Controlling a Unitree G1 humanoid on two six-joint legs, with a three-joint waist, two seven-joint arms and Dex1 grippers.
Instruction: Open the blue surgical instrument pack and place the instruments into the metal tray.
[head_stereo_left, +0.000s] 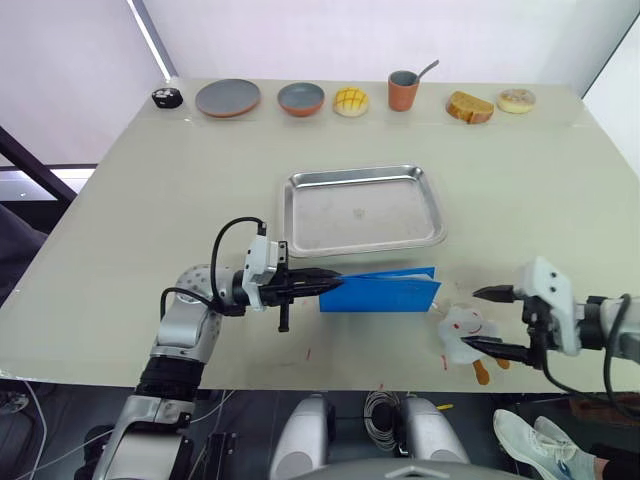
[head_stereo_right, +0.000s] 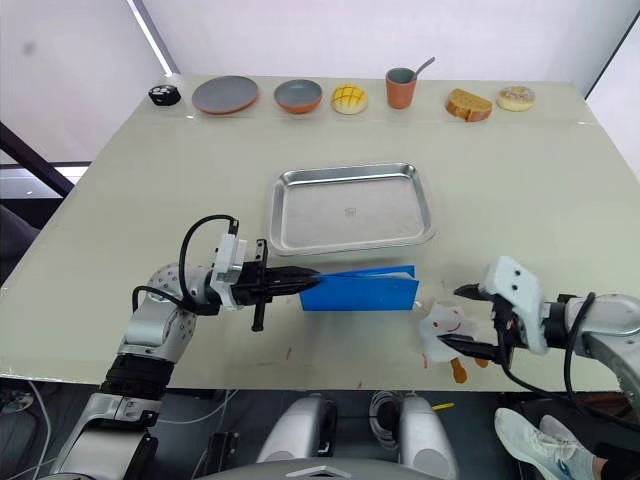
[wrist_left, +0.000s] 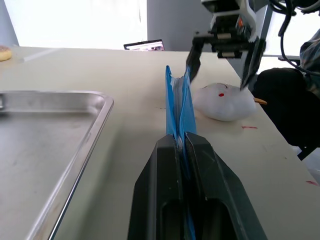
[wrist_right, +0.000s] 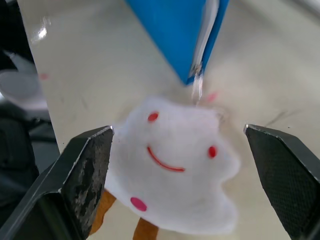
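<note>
The left gripper (head_stereo_right: 308, 279) is clamped on the left edge of the blue surgical instrument pack (head_stereo_right: 360, 289), just in front of the metal tray (head_stereo_right: 351, 207) — the right gripper (head_stereo_right: 463, 320), fingers spread, straddles a white plush toy (head_stereo_right: 441, 329).

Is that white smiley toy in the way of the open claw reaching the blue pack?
Yes. The white plush toy with orange feet lies between the open right gripper and the flat blue surgical instrument pack, whose other end the left gripper pinches.
</note>
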